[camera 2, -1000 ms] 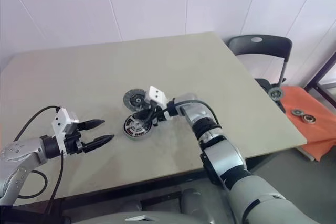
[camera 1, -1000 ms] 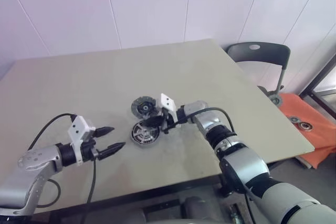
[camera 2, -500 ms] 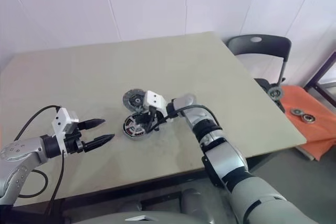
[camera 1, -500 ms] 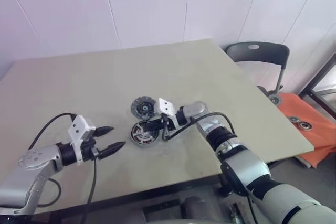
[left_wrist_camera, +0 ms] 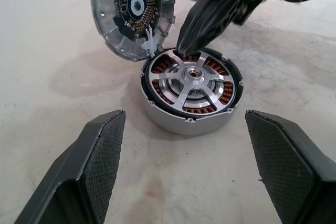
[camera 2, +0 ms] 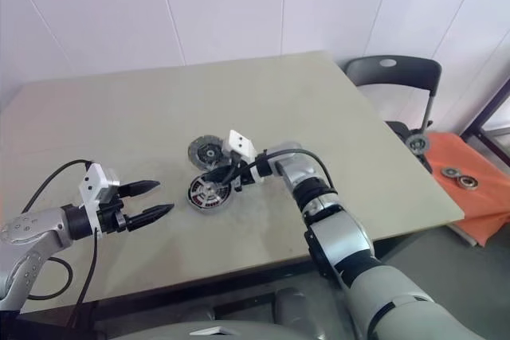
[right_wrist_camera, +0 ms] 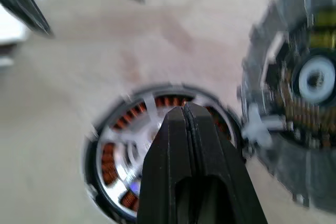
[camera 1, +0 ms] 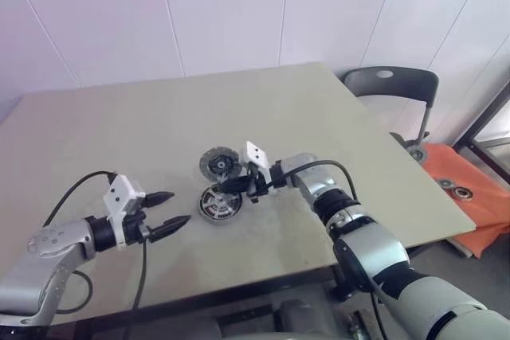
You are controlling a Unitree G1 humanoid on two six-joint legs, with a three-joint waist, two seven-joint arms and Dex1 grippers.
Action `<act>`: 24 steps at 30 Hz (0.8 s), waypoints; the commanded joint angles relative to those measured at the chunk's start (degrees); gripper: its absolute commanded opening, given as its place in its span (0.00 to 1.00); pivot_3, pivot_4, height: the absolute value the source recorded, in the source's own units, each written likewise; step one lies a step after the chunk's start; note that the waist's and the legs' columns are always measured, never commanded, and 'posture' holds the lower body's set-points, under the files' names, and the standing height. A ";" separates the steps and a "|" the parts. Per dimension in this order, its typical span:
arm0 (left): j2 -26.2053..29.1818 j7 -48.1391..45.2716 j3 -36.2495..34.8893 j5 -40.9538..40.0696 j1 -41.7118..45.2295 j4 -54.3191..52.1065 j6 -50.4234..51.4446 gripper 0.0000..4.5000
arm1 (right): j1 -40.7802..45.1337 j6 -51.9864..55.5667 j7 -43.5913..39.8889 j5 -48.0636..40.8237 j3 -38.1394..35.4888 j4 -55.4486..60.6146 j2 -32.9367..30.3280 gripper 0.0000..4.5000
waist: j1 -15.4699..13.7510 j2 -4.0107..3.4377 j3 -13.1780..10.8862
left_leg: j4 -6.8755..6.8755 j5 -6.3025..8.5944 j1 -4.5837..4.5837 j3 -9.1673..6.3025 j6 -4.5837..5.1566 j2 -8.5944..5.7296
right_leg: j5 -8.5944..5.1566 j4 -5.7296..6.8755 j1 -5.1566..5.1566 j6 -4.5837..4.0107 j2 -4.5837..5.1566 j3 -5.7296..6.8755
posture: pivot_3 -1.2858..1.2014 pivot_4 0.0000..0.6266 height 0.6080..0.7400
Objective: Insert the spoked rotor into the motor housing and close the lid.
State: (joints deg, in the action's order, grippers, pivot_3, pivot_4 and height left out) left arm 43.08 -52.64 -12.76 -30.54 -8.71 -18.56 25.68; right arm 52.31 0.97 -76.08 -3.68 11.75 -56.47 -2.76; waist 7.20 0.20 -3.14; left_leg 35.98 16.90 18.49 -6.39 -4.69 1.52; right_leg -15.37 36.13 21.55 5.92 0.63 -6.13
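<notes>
The right fingers [left_wrist_camera: 189, 43], clenched empty, pressed their tips on the spoked rotor [left_wrist_camera: 191, 80] seated in the motor housing [left_wrist_camera: 181, 121]. The lid [left_wrist_camera: 132, 11] leaned beside it on the counter [camera 1: 335, 133]. The left fingers [camera 1: 167, 228] stood released, well apart.

1. The motor housing [left_wrist_camera: 191, 92] lies flat on the table [camera 1: 335, 117], near its middle.
2. The spoked rotor [left_wrist_camera: 190, 81] sits inside the housing, within the ring of windings.
3. The lid [left_wrist_camera: 133, 11] lies just behind the housing, farther from the robot, with its edge right beside the housing's rim; whether the two touch cannot be told.
4. The right gripper [camera 1: 225, 186] reaches in from the right, its closed fingertips over the rotor's far edge, between housing and lid.
5. The left gripper [camera 1: 170, 212] hangs to the left of the housing, apart from it, fingers spread and pointing toward it.
6. A chair [camera 1: 392, 85] stands beyond the table's far right corner.
</notes>
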 commanded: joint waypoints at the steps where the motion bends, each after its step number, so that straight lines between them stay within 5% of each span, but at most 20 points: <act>1: 0.32 -0.23 -0.95 -0.08 0.86 -0.69 -0.80 0.86 | 1.57 3.95 -2.37 -3.55 -2.15 4.21 0.64 0.00 | -0.01 -0.02 -0.01 | -0.01 0.00 0.01 0.00 0.00 0.00 | -0.01 0.00 0.01 0.01 0.00 0.00 | 0.52 0.00 1.00; 15: 0.64 -0.38 -1.60 -0.03 0.53 -0.69 -0.87 0.86 | -0.67 -6.72 7.45 9.55 7.06 -2.33 -1.37 0.00 | 0.10 -0.03 -0.02 | 0.03 0.00 -0.02 0.02 0.00 0.00 | -0.09 0.00 -0.01 0.03 0.00 0.00 | 0.52 0.00 1.00; 24: 0.54 -0.32 -1.34 0.06 0.77 -0.55 -0.89 0.86 | 2.68 -3.34 4.10 4.24 1.92 -3.65 -1.07 0.00 | -0.04 -0.03 -0.02 | 0.29 -0.01 -0.19 0.00 -0.01 -0.01 | -0.20 0.03 -0.24 -0.14 -0.02 -0.02 | 0.52 0.00 1.00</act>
State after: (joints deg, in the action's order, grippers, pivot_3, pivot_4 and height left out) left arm 43.10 -52.86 -12.78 -30.51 -8.73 -18.45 25.61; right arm 52.84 -4.15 -70.90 2.16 15.73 -60.17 -3.36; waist 7.16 0.17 -3.16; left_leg 36.28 16.88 18.31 -6.40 -4.70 1.51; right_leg -15.58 36.16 21.31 5.78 0.61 -6.15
